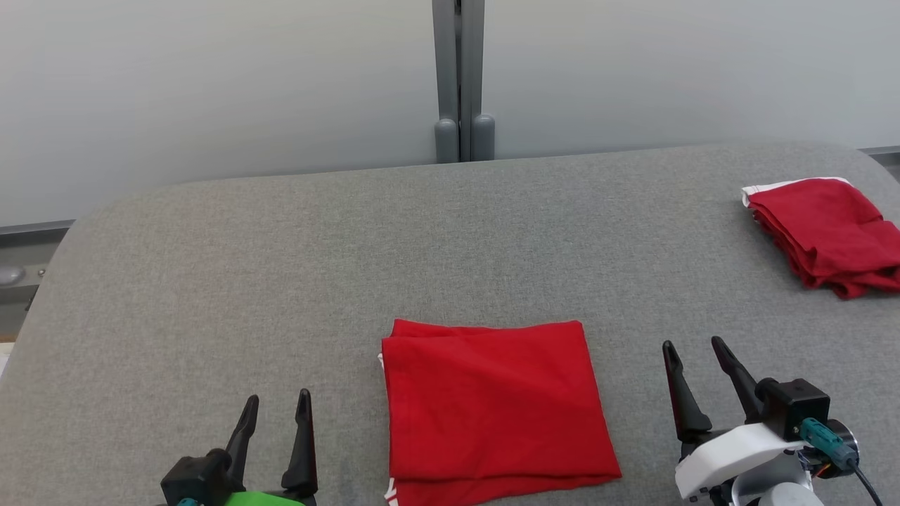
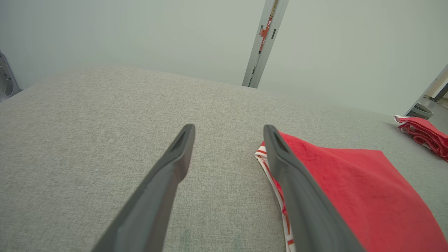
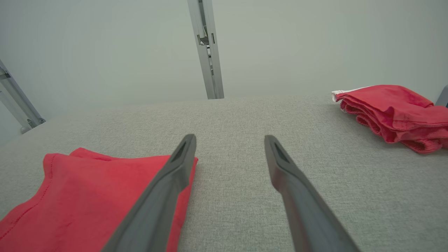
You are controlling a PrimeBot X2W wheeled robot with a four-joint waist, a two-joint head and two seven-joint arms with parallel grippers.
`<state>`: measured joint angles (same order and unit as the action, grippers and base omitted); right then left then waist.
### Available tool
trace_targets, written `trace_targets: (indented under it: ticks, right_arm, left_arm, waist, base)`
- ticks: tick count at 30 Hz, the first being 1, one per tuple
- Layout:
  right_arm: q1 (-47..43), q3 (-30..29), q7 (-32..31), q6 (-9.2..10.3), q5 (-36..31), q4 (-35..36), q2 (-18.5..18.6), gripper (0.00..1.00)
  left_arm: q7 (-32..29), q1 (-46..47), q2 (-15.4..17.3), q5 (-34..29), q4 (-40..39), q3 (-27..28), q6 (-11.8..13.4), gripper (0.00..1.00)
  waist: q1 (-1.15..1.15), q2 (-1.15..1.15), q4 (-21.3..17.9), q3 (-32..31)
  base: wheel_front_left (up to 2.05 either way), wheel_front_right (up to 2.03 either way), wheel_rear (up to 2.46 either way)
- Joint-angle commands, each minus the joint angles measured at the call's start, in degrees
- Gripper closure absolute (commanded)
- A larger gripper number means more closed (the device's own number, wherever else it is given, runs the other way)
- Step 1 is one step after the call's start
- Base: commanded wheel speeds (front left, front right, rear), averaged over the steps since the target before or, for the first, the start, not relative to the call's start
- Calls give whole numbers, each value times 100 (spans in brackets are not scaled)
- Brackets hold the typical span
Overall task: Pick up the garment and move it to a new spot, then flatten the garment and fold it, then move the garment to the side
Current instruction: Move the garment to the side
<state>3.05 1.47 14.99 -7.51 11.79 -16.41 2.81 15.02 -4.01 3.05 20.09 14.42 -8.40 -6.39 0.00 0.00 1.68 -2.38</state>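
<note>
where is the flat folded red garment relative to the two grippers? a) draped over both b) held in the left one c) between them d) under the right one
c: the folded red garment lies flat between the open left gripper and the open right gripper, held by neither.

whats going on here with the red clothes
A two-armed robot is folding clothes on a grey fabric-covered table. One red garment lies folded in front of it, between the left gripper and right gripper, both open and holding nothing. A second red pile sits at the table's far right.
</note>
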Motion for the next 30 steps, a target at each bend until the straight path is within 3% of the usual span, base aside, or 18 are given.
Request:
trace_targets:
  ticks: [1,11,19,30]
  right_arm:
    - [-37,-16,24,6,-44,-20,22,0]
    - [204,82,7,6,-368,-238,24,0]
    - [623,272,-913,6,-664,-576,23,0]
    - [821,432,-1993,6,-566,-1210,23,0]
  left_arm:
    - [16,-38,-2,-47,10,7,-20,0]
    - [17,18,-10,-93,24,-13,-59,0]
    - [16,108,-12,-78,58,-112,-67,0]
    - [16,203,-11,59,44,-241,-51,0]
  waist:
    - [0,0,6,-1]
    - [0,0,101,20]
    - [0,0,343,105]
    - [0,0,778,416]
  base:
    - [0,0,0]
    - [0,0,0]
    - [0,0,0]
    - [0,0,0]
